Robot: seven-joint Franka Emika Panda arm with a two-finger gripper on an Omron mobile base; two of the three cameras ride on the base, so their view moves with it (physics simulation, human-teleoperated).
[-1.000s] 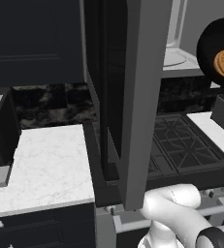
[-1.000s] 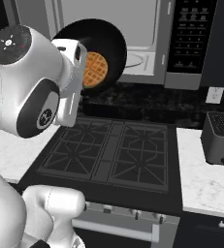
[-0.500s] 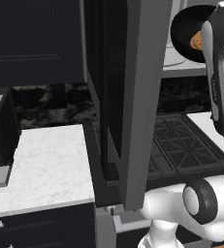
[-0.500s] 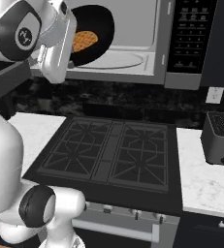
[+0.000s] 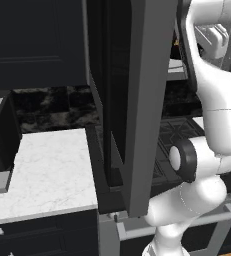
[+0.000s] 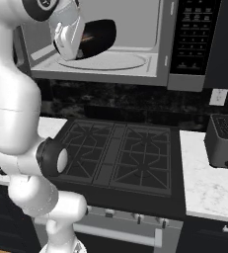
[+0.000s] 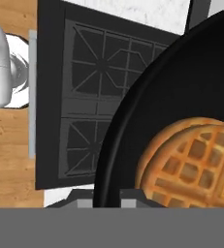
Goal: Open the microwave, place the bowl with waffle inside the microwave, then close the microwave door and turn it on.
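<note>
Bowl (image 6: 96, 37) with waffle (image 7: 193, 162) tilted inside open microwave (image 6: 120, 47), just above turntable (image 6: 103, 62). Gripper (image 6: 68, 42) pinching bowl's rim, jaws nearly closed. Microwave door (image 5: 137, 100) swung wide over stove (image 6: 120, 155).

Even flat rendered light, sharp, soft shadows

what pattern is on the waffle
A golden-brown square grid on the waffle, clearest in the hand view.

From behind the arm on the left, we look forward past the open microwave door (image 5: 137, 100). From the right, we see the same stove (image 6: 120, 158). Our hand camera looks down at it, close to the bowl (image 7: 181, 97).
</note>
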